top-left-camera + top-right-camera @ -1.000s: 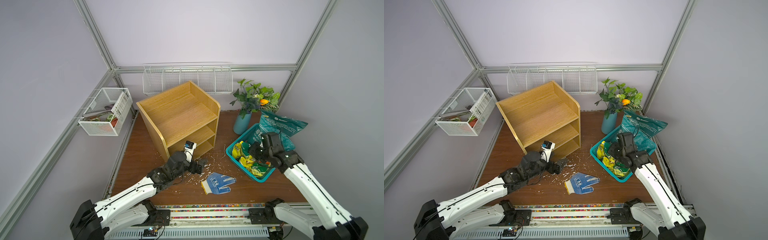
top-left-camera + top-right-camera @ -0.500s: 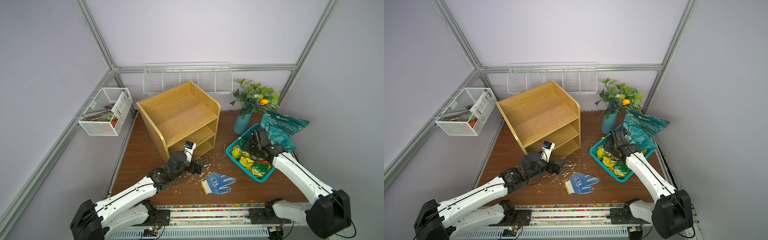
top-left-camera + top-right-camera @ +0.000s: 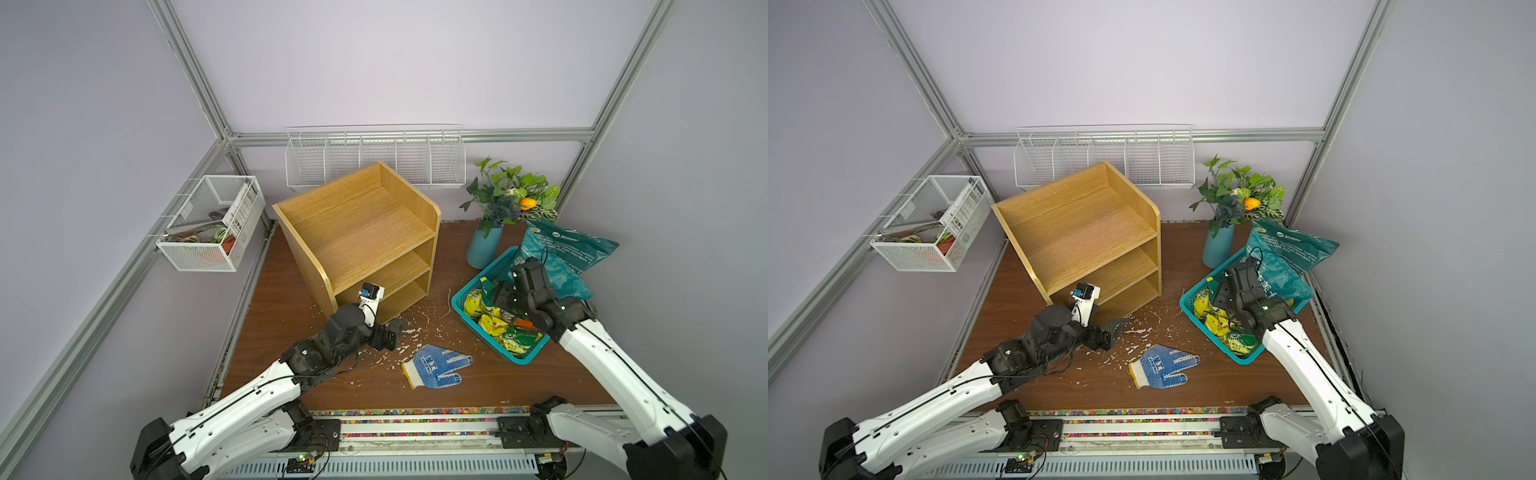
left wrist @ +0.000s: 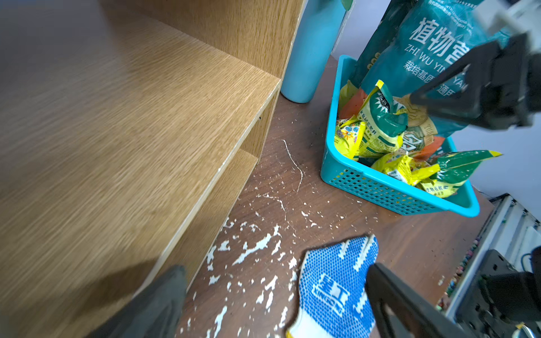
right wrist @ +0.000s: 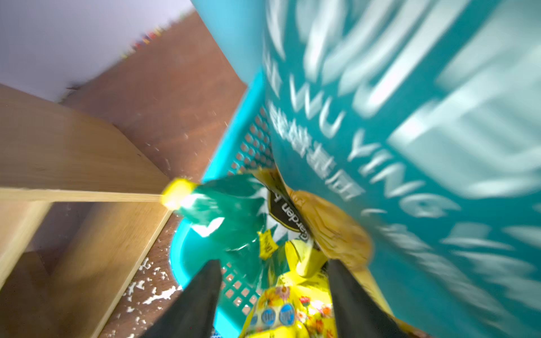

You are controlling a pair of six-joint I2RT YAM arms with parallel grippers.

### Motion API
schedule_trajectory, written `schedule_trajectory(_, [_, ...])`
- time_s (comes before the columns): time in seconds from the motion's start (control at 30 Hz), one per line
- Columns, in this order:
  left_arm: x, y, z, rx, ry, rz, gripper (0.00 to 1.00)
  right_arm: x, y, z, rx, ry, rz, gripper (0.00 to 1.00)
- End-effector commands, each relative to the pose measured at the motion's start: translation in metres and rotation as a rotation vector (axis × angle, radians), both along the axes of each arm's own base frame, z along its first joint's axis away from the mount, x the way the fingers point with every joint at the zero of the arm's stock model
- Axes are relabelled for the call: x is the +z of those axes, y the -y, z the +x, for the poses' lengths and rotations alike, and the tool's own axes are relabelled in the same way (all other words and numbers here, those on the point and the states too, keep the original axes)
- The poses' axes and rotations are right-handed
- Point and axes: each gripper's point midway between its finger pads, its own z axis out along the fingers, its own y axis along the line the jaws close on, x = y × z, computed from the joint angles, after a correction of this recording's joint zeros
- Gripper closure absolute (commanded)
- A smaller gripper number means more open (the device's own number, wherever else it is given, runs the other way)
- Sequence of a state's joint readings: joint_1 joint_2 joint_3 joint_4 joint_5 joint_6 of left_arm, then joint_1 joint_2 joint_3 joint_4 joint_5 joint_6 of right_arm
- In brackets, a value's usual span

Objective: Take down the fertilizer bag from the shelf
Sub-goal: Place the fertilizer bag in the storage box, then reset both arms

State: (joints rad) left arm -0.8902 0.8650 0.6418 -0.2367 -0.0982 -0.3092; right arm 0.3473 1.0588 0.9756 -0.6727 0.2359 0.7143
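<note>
The fertilizer bag (image 3: 565, 249) (image 3: 1287, 249) is a large teal bag with white print. It is off the shelf and leans over the back corner of the teal basket (image 3: 465, 303) against the right wall. My right gripper (image 3: 500, 293) (image 5: 272, 263) hangs open over the basket's small packets, beside the bag (image 5: 409, 117), holding nothing. The oak shelf (image 3: 357, 224) (image 4: 117, 117) stands at the back left with bare boards. My left gripper (image 3: 397, 328) (image 4: 273, 269) is open well above the table by the shelf's front corner.
A blue dotted glove (image 3: 436, 365) lies on the brown table among white flakes. A teal vase with a plant (image 3: 484, 245) stands behind the basket. White wire baskets (image 3: 374, 160) hang on the back wall and the left wall (image 3: 212, 224).
My right gripper has shifted a little left over the basket and opened, letting go of the fertilizer bag, which has settled against the wall. The left arm has moved back slightly.
</note>
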Motion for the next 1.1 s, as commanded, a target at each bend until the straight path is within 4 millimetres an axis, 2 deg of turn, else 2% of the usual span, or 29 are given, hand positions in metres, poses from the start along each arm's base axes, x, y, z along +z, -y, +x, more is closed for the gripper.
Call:
schedule_trajectory(0.0, [-0.005, -0.022, -0.012, 0.041, -0.062, 0.031, 0.0, 0.037, 0.018, -0.009, 0.013, 0.074, -0.115, 0.34])
schedule_trajectory(0.1, [-0.01, -0.055, -0.02, 0.164, -0.11, 0.022, 0.0, 0.057, 0.041, -0.017, -0.038, 0.109, -0.22, 0.33])
schedule_trajectory(0.17, [-0.017, -0.084, -0.025, 0.291, -0.15, 0.021, 0.0, 0.064, 0.061, -0.023, -0.087, 0.127, -0.309, 0.31])
schedule_trajectory(0.27, [-0.027, -0.127, -0.032, 0.49, -0.195, 0.008, 0.0, 0.064, 0.088, -0.033, -0.18, 0.146, -0.361, 0.25])
schedule_trajectory(0.37, [-0.015, -0.157, -0.028, 0.647, -0.139, -0.066, 0.0, 0.062, 0.11, -0.039, -0.268, 0.191, -0.388, 0.18])
schedule_trajectory(0.47, [-0.007, -0.187, -0.025, 0.792, -0.071, -0.08, 0.0, 0.051, 0.119, -0.033, -0.254, 0.221, -0.433, 0.15])
schedule_trajectory(0.57, [-0.004, -0.198, -0.018, 0.848, -0.037, -0.08, 0.0, 0.029, 0.124, -0.023, -0.25, 0.2, -0.423, 0.14])
schedule_trajectory(0.7, [-0.006, -0.196, -0.001, 0.85, -0.043, -0.059, 0.0, -0.002, 0.142, -0.017, -0.322, 0.116, -0.423, 0.13])
schedule_trajectory(0.8, [-0.011, -0.205, 0.017, 0.871, -0.073, -0.068, 0.0, -0.014, 0.151, -0.011, -0.339, 0.114, -0.44, 0.13])
schedule_trajectory(0.87, [-0.014, -0.216, 0.033, 0.879, -0.079, -0.089, 0.0, -0.021, 0.156, -0.006, -0.34, 0.129, -0.452, 0.13])
schedule_trajectory(1.0, [-0.03, -0.25, 0.064, 0.947, -0.117, -0.162, 0.0, -0.031, 0.161, 0.006, -0.325, 0.22, -0.454, 0.13])
schedule_trajectory(1.07, [-0.031, -0.261, 0.078, 0.968, -0.045, -0.103, 0.0, -0.036, 0.161, 0.01, -0.314, 0.276, -0.451, 0.14])
